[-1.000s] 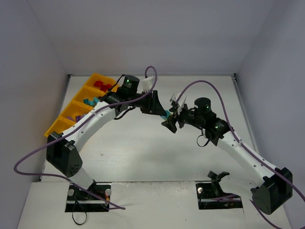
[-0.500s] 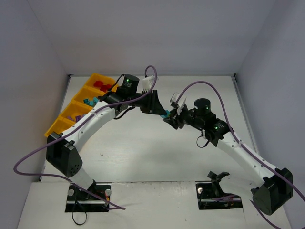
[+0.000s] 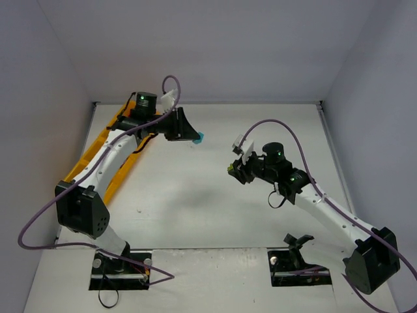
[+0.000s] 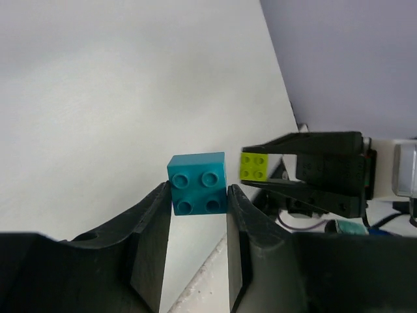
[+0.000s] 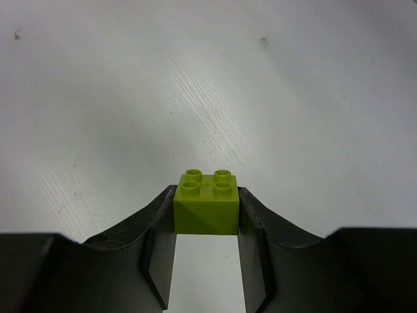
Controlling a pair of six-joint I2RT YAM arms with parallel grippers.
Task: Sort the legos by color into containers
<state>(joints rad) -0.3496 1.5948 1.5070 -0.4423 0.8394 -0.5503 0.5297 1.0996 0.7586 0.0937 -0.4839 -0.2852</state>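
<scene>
Teal lego (image 4: 197, 183): pinched between closed left gripper (image 4: 199, 188) fingers, above the table
Lime lego (image 5: 206, 212): clamped in right gripper (image 5: 206, 193)
Tray (image 3: 81, 166): left of both, left gripper nearer

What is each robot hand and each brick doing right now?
left gripper, shut on the teal brick.
right gripper, shut on the lime brick.
teal brick, pinched between the fingers.
lime brick, pinched between the fingers, studs up.
tray, mostly hidden behind the left arm.
</scene>
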